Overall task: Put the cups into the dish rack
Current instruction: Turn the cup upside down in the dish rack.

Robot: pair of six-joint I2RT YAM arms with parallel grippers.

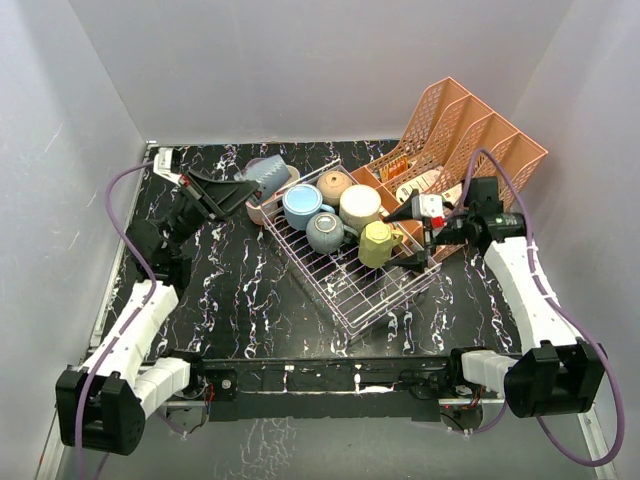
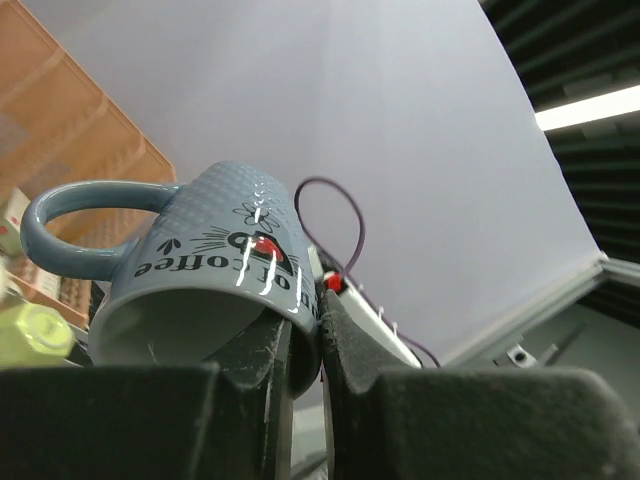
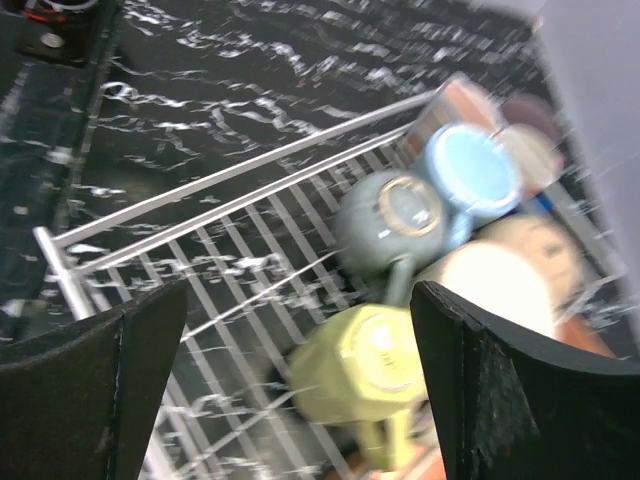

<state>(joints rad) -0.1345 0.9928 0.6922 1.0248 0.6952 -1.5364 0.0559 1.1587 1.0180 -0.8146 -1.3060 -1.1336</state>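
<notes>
The left gripper [image 2: 305,335] pinches one wall of a grey-blue mug [image 2: 200,250] for carrying, just beyond the far left corner of the dish rack [image 1: 372,300]. The right gripper [image 3: 300,330] stands wide above a yellow mug [image 3: 365,375] resting inside the rack, apparently free.

Black white-veined marble tabletop [image 3: 250,60] beneath right gripper [image 3: 300,390]. Plain pale grey walls [image 1: 300,70] ahead and to both sides. Above left gripper [image 2: 308,340], to its right: dark slatted ceiling [image 2: 560,50], bright strip light [image 2: 590,108].
</notes>
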